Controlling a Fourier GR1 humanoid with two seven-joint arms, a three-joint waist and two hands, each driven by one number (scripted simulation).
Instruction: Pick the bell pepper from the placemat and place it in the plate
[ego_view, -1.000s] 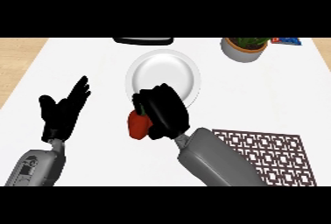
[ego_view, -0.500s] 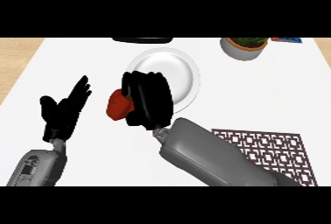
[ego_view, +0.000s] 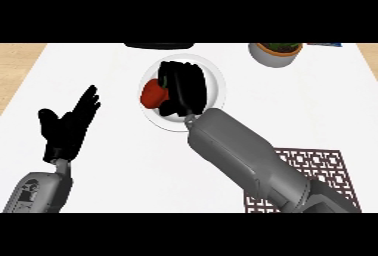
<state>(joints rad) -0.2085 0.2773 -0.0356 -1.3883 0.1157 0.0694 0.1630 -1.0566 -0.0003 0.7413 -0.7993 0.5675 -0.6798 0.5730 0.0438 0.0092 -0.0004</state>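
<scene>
The right hand (ego_view: 183, 89) is positioned over the round white plate (ego_view: 214, 75), with its black fingers curled round the red bell pepper (ego_view: 153, 93). The pepper protrudes from the left side of the hand and lies over the left part of the plate; whether it touches the plate surface cannot be determined, because the hand covers most of the plate centre. The grey right forearm (ego_view: 247, 157) runs from the lower right of the view up to the hand and hides the near rim of the plate.

The dark lattice-patterned placemat (ego_view: 321, 162) lies in front of and to the right of the right hand, partly under the forearm, well apart from the pepper.

Beyond the right hand, to its right, a grey bowl-shaped pot with green and red contents (ego_view: 277, 52) stands on the white desk (ego_view: 111, 65), near the plate but not touching it. A flat black object (ego_view: 153, 45) lies at the far edge of the desk, just beyond the plate. A small blue item (ego_view: 325, 44) is visible at the far right edge.

The left hand (ego_view: 68, 127) is at the left of the view, fingers straight and spread, pointing upward, well apart from the plate and holding nothing.
</scene>
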